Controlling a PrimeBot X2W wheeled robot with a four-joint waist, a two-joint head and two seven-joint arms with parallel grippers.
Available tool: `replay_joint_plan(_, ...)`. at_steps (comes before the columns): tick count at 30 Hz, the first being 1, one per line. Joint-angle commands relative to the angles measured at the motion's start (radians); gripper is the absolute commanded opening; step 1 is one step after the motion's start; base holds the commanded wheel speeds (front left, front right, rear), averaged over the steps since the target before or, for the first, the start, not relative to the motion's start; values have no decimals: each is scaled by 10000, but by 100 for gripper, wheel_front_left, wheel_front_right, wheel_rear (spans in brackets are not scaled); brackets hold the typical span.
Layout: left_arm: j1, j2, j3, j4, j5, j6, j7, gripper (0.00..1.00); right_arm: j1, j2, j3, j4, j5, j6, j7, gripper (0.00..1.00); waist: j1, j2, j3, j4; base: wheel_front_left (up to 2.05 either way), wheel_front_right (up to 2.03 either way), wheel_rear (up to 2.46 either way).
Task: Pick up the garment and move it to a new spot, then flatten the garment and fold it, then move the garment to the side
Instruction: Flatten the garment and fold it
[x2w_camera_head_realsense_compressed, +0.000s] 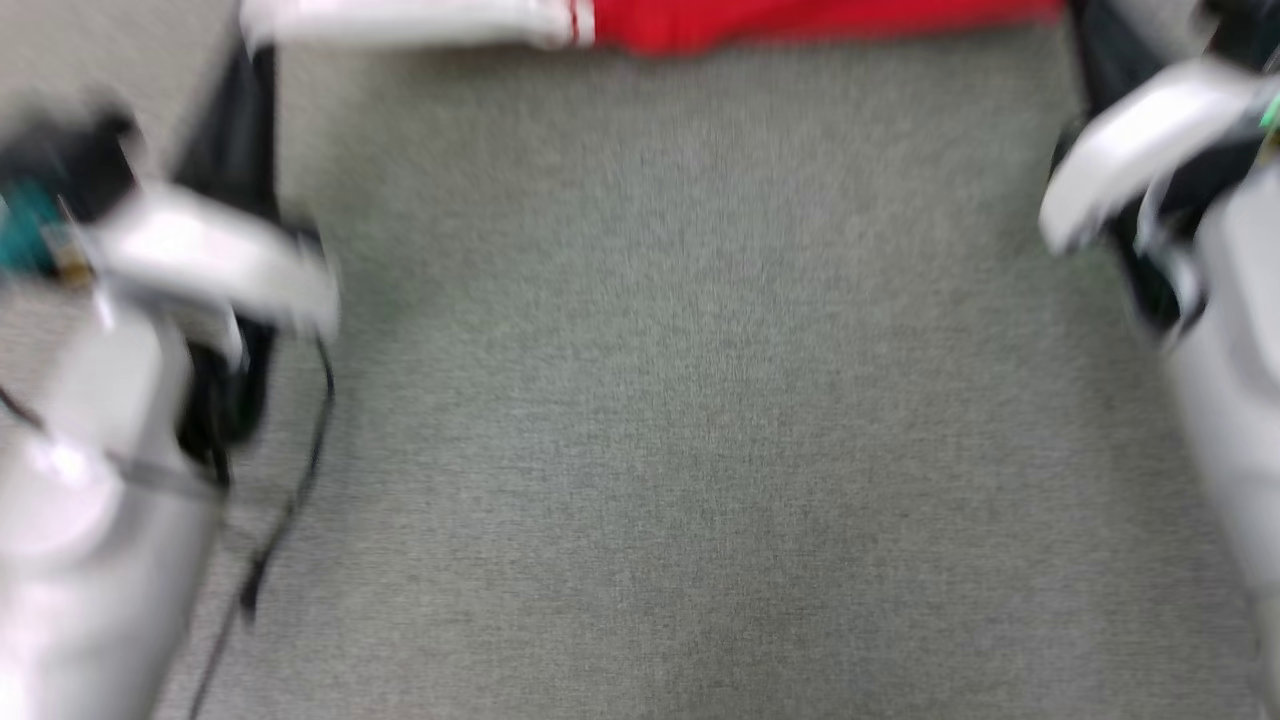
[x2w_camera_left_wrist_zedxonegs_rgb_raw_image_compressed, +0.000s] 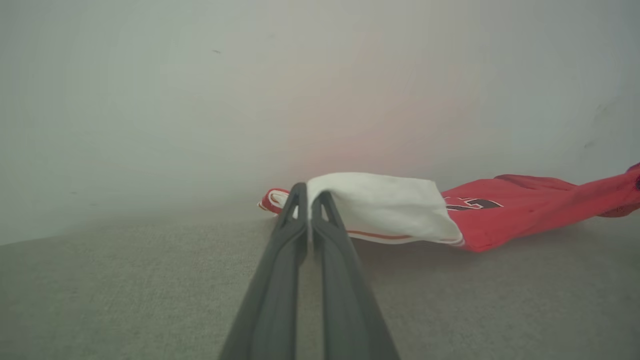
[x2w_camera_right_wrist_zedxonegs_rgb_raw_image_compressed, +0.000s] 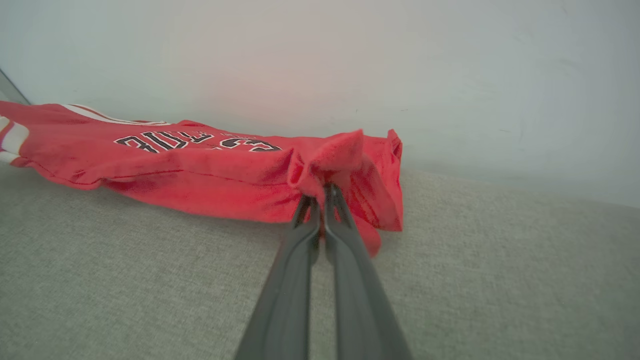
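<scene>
At the left of the head view, which is motion-blurred, the pale left forearm (x2w_camera_head_realsense_compressed: 200, 255) hangs over the grey cloth-covered tabletop (x2w_camera_head_realsense_compressed: 680, 400). In the left wrist view the left gripper (x2w_camera_left_wrist_zedxonegs_rgb_raw_image_compressed: 309, 192) has its fingers pressed together, their tips pinching the edge of the white sleeve (x2w_camera_left_wrist_zedxonegs_rgb_raw_image_compressed: 385, 205) of the red Bulls jersey (x2w_camera_left_wrist_zedxonegs_rgb_raw_image_compressed: 505, 220). The jersey is held stretched between the two grippers above the tabletop, close to a pale wall (x2w_camera_left_wrist_zedxonegs_rgb_raw_image_compressed: 200, 100), with its black lettering facing up. Further right, the right gripper (x2w_camera_right_wrist_zedxonegs_rgb_raw_image_compressed: 321, 192) has its fingers clamped on a bunched fold of red cloth at the jersey's other end. The right forearm (x2w_camera_head_realsense_compressed: 1130, 150) shows at the head view's right.
</scene>
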Motion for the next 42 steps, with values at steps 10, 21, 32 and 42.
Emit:
replay_joint_plan(10, 4361, 801, 234, -1529, -526, 589, 217, 0, 2696, -1055, 1324, -768, 2343, -8, 367, 0, 0, 0, -2266, 284, 0, 0, 0)
replay_joint_plan(21, 7730, 1737, -248, -3779, -1124, 1067, 1621, 0, 5409, -2141, 1620, -1875, 4010, -9, 992, 0, 0, 0, -3601, 483, 0, 0, 0)
replay_joint_plan(32, 10450, 2572, -848, -5403, -2467, 1102, 3243, 0, 8964, -3006, 953, -4175, 5045, -8, 2184, 0, 0, 0, -4542, 207, 0, 0, 0)
replay_joint_plan(42, 10837, 2858, -707, -5899, -2645, 1075, 3204, 0, 10336, -2796, -30, -5591, 4688, -8, 2719, 0, 0, 0, -4366, -10, 0, 0, 0)
